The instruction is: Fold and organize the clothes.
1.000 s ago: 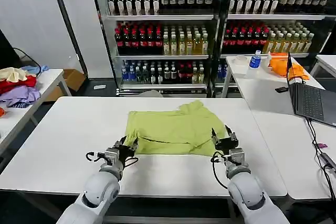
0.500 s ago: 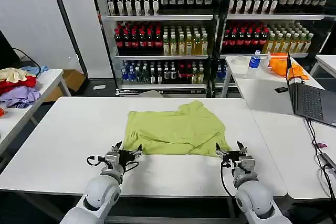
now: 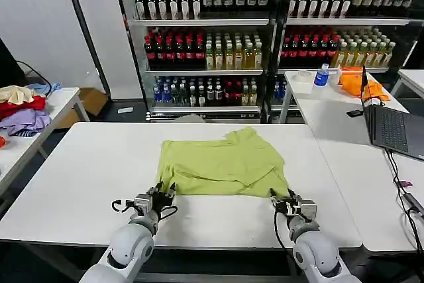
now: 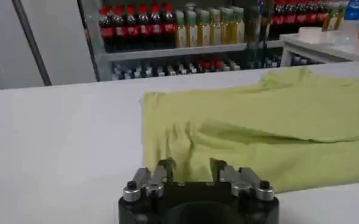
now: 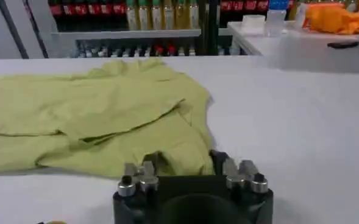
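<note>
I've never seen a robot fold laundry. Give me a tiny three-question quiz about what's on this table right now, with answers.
1. True or false: the lime T-shirt lies partly folded on the white table.
2. Which corner of the shirt's near edge is the left gripper at?
A. the robot's left corner
B. the robot's right corner
C. the far collar
3. Fill in: the right gripper is low over the table at the shirt's near ____ corner.

Key: 1 true. 2 A. 3 right. The wrist views show the open left gripper and open right gripper with fingers either side of the hem.
</note>
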Robot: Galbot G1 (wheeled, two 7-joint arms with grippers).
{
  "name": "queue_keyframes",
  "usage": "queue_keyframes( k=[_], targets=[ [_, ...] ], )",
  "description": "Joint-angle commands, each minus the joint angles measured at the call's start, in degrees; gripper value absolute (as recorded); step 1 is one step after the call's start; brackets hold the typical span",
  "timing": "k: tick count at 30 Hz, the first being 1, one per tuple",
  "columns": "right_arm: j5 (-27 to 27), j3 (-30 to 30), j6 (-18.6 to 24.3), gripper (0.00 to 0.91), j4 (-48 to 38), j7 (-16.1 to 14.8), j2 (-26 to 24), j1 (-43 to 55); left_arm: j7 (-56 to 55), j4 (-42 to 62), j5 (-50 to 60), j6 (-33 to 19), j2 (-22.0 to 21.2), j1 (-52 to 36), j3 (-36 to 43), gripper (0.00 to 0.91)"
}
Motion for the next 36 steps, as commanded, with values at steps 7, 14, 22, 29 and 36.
queue_keyframes(
  k=[7,14,22,29,36],
  targets=[
    [-0.4,0.3,-0.1,0.0,1.4,-1.0,-0.4,-1.5,0.2,-0.8,-1.1,-0.1,0.4,1.0,-0.5,0.02],
    [-1.8,0.5,0.2,0.0,1.9,-1.5,-0.9,-1.9,0.6,-1.8,-1.4,-1.4,1.1,2.9,-0.7,0.02],
    [-2.6,1.2,0.5,0.0,3.0,-1.8,-1.5,-3.1,-0.7,0.0,1.9,-1.7,1.5,2.3,-1.2,0.02],
    [-2.7,3.5,0.4,0.0,8.3,-2.2,-2.9,-7.8,-1.0,-3.5,1.7,-1.1,2.2,4.8,-1.6,0.02],
    [-3.0,7.3,0.1,0.0,13.6,-2.6,-5.0,-14.4,-0.9,-9.1,1.4,-0.4,2.7,11.2,-3.1,0.02]
  ],
)
